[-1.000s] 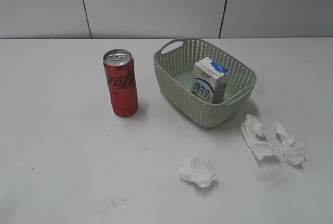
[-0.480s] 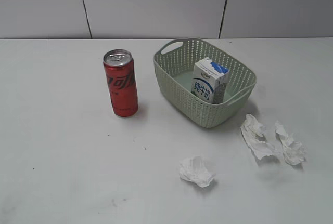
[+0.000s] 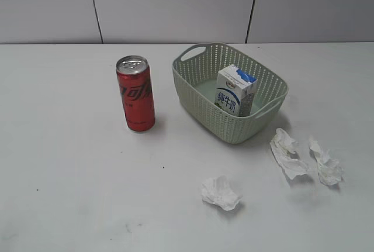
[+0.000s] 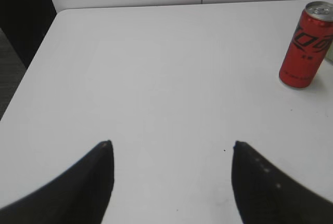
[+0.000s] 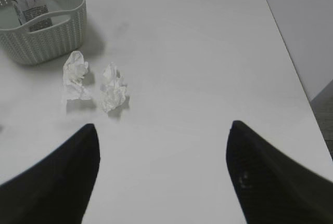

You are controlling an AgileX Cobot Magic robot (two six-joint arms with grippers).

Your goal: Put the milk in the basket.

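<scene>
Where shown: small white carton of milk point(image 3: 235, 90) upright inside pale green lattice plastic basket point(image 3: 201, 107), up-left of right gripper point(image 5: 162, 169), the nearer one; both it and left gripper point(image 4: 171, 180) spread wide, holding nothing.

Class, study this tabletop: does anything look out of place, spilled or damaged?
Three crumpled tissues litter the table near the basket. Otherwise nothing is odd: the milk and soda can stand upright.

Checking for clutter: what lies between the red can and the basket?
Nothing: the exterior view shows only bare table between the red can and the basket.
</scene>
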